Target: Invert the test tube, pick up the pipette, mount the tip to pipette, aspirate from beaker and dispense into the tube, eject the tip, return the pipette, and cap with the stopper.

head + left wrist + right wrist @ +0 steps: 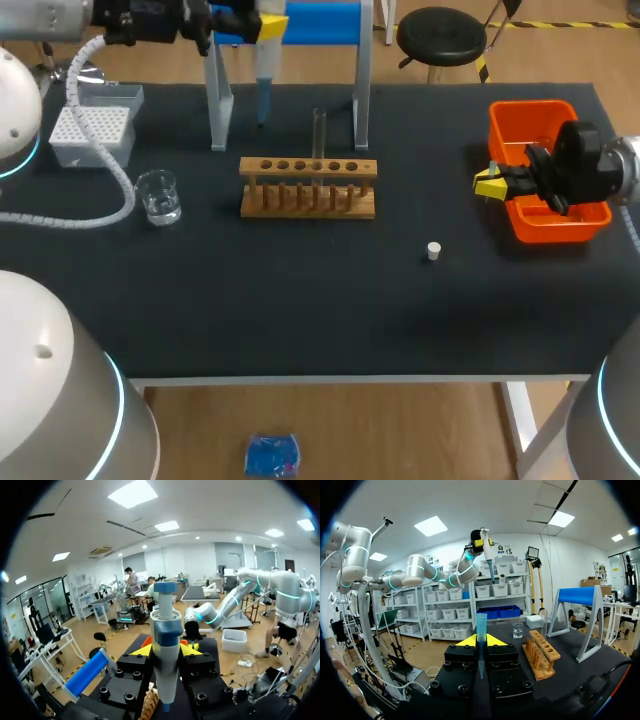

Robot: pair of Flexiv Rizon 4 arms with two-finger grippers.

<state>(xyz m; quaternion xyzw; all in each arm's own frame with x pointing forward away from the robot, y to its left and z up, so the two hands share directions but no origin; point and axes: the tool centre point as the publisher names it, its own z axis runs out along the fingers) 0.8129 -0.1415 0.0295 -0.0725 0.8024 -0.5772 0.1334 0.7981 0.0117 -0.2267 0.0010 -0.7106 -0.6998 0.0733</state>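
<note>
My left gripper (268,25) is shut on the white and blue pipette (264,75) and holds it upright above the table's back edge, by the blue-topped stand (300,30). In the left wrist view the pipette (166,645) stands between the yellow-tipped fingers (143,651). My right gripper (480,641) is shut on a clear blue pipette tip (481,630), point downward. In the head view that gripper (492,182) hangs at the orange bin's (530,112) left edge. An upright test tube (319,135) stands in the wooden rack (308,188). The water beaker (158,196) is left of the rack. The white stopper (433,251) lies on the mat.
A white tip box (93,128) sits at the back left, with my left arm's cable hose (115,175) curving beside the beaker. The stand's grey legs (218,110) rise behind the rack. From the right wrist, the rack (541,652) and beaker (518,630) lie ahead.
</note>
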